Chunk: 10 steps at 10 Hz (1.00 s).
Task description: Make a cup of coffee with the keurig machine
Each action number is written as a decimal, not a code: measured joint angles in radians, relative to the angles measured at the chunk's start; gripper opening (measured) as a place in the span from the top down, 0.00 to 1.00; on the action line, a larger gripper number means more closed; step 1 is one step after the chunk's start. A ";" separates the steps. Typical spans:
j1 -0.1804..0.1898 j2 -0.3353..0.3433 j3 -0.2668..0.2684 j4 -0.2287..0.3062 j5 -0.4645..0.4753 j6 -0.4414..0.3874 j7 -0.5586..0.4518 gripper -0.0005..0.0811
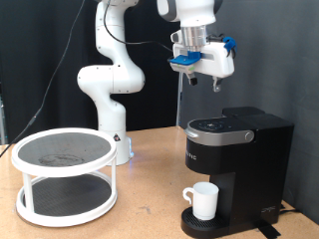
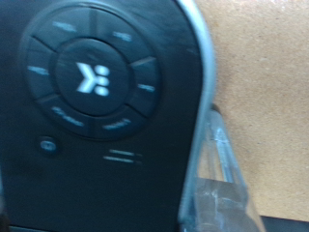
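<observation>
Wooden bench (image 1: 150, 214) at lower frame: the cup (image 1: 204, 200) already sits on the machine's (image 1: 239, 159) drip base, lid shut. Gripper (image 1: 202, 80) hovers above the button panel (image 2: 92, 77), upper right; jaws' state I cannot tell. No brewing visible yet.

Pincer (image 1: 199, 84) aloft, pointing down, empty.

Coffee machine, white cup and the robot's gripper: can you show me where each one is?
coffee machine (image 1: 239, 149): exterior view, on its black front body.
cup (image 1: 203, 200): exterior view, on the white side of the cup, under the machine's spout.
gripper (image 1: 202, 83): exterior view, between the fingertips, above the machine.
</observation>
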 joint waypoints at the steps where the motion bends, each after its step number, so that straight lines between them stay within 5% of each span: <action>1: -0.007 0.029 0.000 0.037 -0.010 0.000 0.001 0.09; 4: -0.016 0.099 -0.001 0.128 -0.039 -0.025 -0.002 0.09; 7: -0.018 0.151 -0.002 0.186 -0.053 -0.142 -0.090 0.09; 10: -0.018 0.200 -0.002 0.194 -0.092 -0.166 -0.100 0.20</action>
